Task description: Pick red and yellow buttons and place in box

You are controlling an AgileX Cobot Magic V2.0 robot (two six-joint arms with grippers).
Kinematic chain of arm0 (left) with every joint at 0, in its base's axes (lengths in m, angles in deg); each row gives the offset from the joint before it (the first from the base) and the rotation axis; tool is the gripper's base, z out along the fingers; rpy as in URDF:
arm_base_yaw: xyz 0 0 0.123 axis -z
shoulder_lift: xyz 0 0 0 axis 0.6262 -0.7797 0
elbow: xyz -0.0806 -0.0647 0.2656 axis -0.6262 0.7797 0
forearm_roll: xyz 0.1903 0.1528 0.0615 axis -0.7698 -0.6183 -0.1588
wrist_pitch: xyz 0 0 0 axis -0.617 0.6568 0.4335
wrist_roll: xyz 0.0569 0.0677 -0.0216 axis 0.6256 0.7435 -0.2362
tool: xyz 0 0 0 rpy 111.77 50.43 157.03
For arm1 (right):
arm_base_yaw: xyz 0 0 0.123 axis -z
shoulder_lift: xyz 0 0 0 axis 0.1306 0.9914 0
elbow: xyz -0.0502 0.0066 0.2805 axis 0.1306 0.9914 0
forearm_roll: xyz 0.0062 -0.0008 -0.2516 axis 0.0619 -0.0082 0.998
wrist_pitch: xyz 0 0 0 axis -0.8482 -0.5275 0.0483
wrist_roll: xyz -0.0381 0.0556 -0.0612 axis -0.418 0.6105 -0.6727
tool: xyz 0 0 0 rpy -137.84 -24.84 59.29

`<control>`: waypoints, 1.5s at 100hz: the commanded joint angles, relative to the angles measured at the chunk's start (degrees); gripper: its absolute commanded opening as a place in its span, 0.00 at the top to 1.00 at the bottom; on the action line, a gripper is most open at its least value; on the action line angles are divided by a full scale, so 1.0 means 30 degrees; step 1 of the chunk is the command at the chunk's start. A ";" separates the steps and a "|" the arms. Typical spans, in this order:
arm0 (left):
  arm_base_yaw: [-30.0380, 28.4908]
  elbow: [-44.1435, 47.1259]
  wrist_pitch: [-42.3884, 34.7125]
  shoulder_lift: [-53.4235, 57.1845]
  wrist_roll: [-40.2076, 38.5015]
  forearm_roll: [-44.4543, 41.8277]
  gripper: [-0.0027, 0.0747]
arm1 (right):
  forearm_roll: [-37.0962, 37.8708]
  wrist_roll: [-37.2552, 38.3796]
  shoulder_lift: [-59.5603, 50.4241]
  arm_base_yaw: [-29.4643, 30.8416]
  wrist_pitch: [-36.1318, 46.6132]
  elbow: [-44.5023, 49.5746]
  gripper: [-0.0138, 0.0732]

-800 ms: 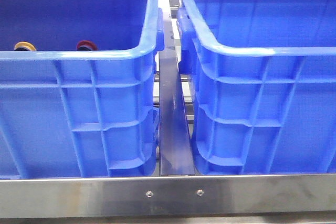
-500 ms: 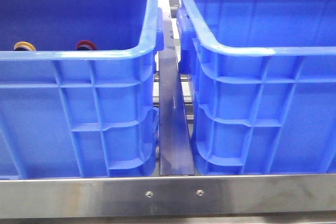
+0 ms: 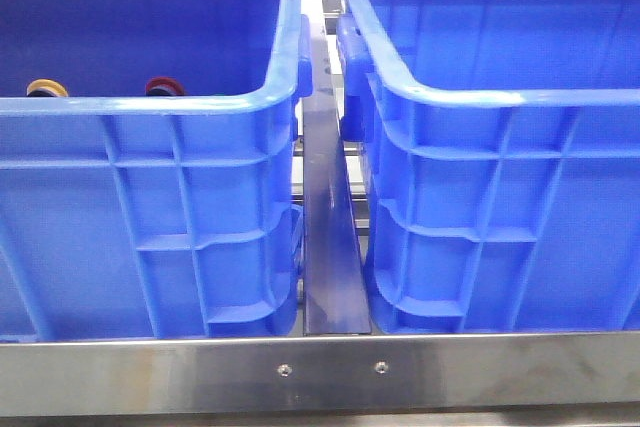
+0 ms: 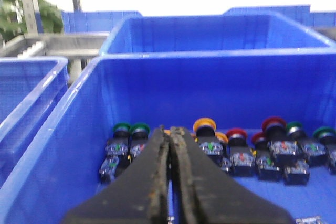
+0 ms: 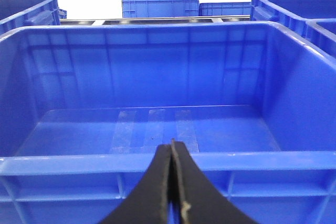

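Note:
A yellow button (image 3: 46, 88) and a red button (image 3: 165, 86) peek over the near rim of the left blue crate (image 3: 150, 107) in the front view. In the left wrist view, several buttons lie on this crate's floor: a yellow button (image 4: 204, 125), a red button (image 4: 237, 134), green ones (image 4: 122, 128). My left gripper (image 4: 169, 132) is shut and empty above the crate. The right blue crate, the box (image 3: 480, 97), shows empty in the right wrist view (image 5: 157, 161). My right gripper (image 5: 172, 144) is shut and empty before its near wall.
A metal rail (image 3: 320, 372) runs along the front below both crates. A dark divider (image 3: 330, 237) lies in the gap between them. More blue crates (image 5: 160, 4) stand behind and to the sides (image 4: 26, 93).

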State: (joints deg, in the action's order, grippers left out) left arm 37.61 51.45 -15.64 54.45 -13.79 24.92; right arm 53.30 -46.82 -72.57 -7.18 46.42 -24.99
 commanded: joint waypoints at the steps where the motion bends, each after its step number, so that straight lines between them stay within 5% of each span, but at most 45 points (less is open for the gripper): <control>1: -0.0088 -0.2085 0.0492 -0.1837 -0.0218 -0.0009 0.99 | 0.0189 -0.0077 -0.0497 0.0035 0.1417 -0.0370 0.91; 37: -0.0088 -0.6939 0.4530 -0.9449 -0.0218 0.0037 0.93 | 0.0189 -0.0077 -0.0497 0.0035 0.1417 -0.0370 0.91; 56: -0.0088 -0.8647 0.5069 -1.2823 -0.0218 0.0615 0.44 | 0.0189 -0.0077 -0.0497 0.0035 0.1417 -0.0370 0.91; 66: -0.0088 -0.9591 0.5353 -1.4347 -0.0218 0.0917 0.29 | 0.0189 -0.0077 -0.0497 0.0035 0.1417 -0.0370 0.91; 102: 0.2404 -1.4731 0.7857 -2.0910 -0.0218 0.1324 0.30 | 0.0189 -0.0077 -0.0497 0.0035 0.1417 -0.0370 0.91; 150: 0.2571 -2.1415 1.1220 -2.9057 -0.0218 0.1284 0.30 | 0.0189 -0.0077 -0.0497 0.0035 0.1417 -0.0370 0.91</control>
State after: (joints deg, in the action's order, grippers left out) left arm 44.92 -8.80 19.74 -32.24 -13.79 28.44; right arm 53.30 -46.82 -72.57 -7.18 46.42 -24.99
